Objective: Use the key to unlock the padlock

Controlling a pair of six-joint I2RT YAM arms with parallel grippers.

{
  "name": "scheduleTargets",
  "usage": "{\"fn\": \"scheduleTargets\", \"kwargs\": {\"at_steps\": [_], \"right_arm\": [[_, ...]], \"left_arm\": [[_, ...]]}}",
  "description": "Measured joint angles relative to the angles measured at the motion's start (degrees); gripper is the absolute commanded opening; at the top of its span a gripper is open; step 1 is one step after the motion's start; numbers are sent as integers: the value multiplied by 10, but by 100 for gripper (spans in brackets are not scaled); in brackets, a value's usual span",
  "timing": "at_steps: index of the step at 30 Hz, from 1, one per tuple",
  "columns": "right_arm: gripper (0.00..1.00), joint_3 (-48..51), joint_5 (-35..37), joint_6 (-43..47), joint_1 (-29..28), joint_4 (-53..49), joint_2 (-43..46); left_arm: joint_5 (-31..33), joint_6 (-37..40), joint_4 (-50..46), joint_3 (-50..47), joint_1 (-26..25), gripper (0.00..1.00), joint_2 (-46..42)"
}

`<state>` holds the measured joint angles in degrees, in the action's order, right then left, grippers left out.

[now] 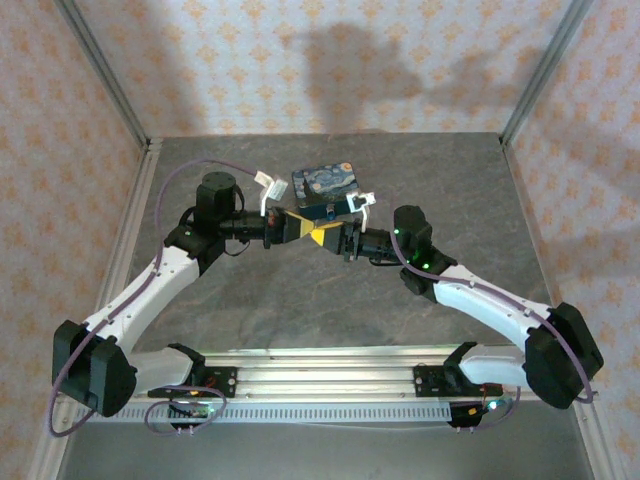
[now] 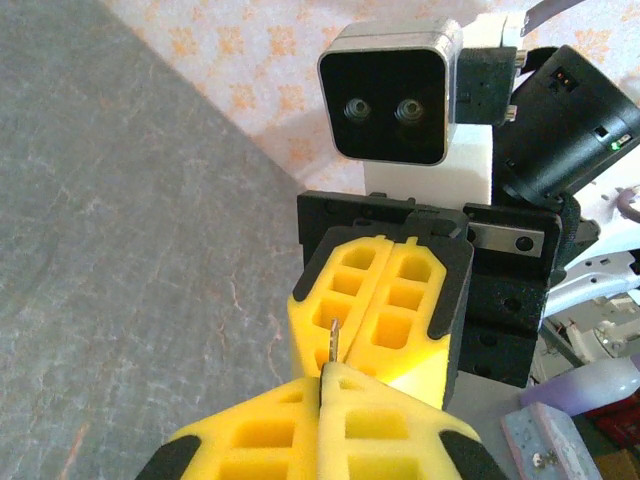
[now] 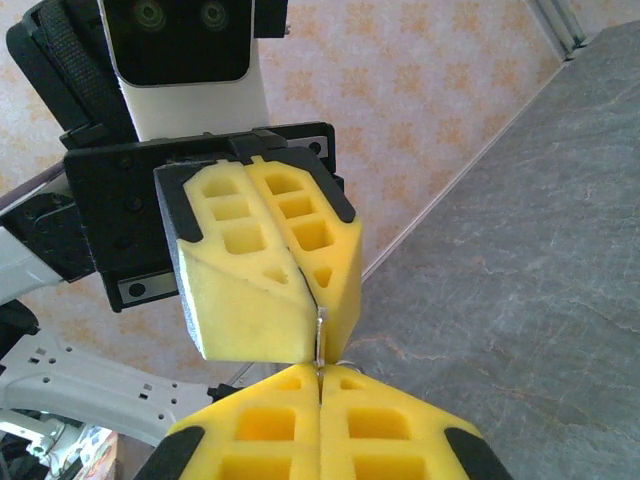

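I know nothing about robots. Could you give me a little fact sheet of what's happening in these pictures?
arms: two, meeting tip to tip above the table
left gripper: shut on a thin metal strip, likely the key
right gripper: shut, facing the left one
key position: sticks out of the left fingertips toward the right gripper
tin: blue, swirl-painted, on the table behind the grippers

Bright yellow foam, black-edged, was on the left gripper (image 2: 325, 378) and the right gripper (image 3: 320, 376) alike. The key (image 2: 333, 342) showed pale and metallic. The tin (image 1: 325, 180) wore blue swirls with yellow flecks; the table (image 1: 250, 300) was veined grey, the walls (image 1: 200, 60) cream with orange motifs.
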<state>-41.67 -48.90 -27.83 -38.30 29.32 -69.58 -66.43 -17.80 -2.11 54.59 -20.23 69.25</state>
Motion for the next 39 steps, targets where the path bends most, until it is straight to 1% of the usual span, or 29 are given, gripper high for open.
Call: {"fn": "scheduleTargets", "kwargs": {"at_steps": [7,16,22,34,39], "right_arm": [[0,-9,1,10,0,-29,-1],[0,-19,24,22,0,-60,-1],[16,-23,43,23,0,-62,-1],[21,-27,76,26,0,-85,3],[21,-27,87,31,2,-105,25]], "left_arm": [[5,0,-9,-1,0,0,0],[24,-44,44,-26,-2,0,0],[40,-65,62,-27,-4,0,0],[56,-78,66,-27,-4,0,3],[59,-76,62,-28,-4,0,3]]}}
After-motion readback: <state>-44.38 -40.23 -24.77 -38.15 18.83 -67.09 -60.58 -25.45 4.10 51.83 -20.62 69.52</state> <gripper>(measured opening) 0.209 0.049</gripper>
